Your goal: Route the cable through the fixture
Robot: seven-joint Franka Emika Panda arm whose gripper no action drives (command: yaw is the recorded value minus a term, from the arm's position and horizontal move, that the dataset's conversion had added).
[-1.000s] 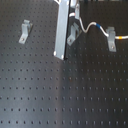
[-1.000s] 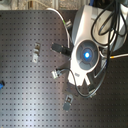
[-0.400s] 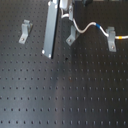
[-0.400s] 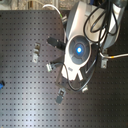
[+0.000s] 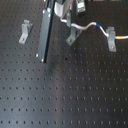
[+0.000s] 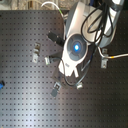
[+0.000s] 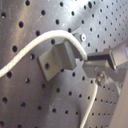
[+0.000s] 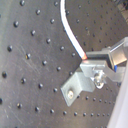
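In the first exterior view the white cable (image 5: 86,25) runs from my gripper (image 5: 68,19) to the right. It passes a blue band (image 5: 98,25) and rests on the right-hand fixture (image 5: 112,40). My gripper hangs just above the middle fixture (image 5: 73,36) and is shut on a middle part of the cable. In the first wrist view the cable (image 7: 45,39) arches over the grey fixture (image 7: 56,59) beside my fingers (image 7: 107,57). In the second wrist view the cable (image 8: 71,35) runs to my fingertip (image 8: 102,56), above the fixture (image 8: 79,86). My arm (image 6: 75,47) hides the grasp in the second exterior view.
A third grey clip (image 5: 24,31) stands at the first exterior view's left. A long dark flat bar (image 5: 46,31) hangs between it and the middle clip. Several small clips (image 6: 35,52) dot the black perforated board (image 5: 65,95) in the second exterior view.
My gripper has carried a middle part of the cable toward the first exterior view's left, from beside the middle fixture to above it. The dark bar moved left with it.
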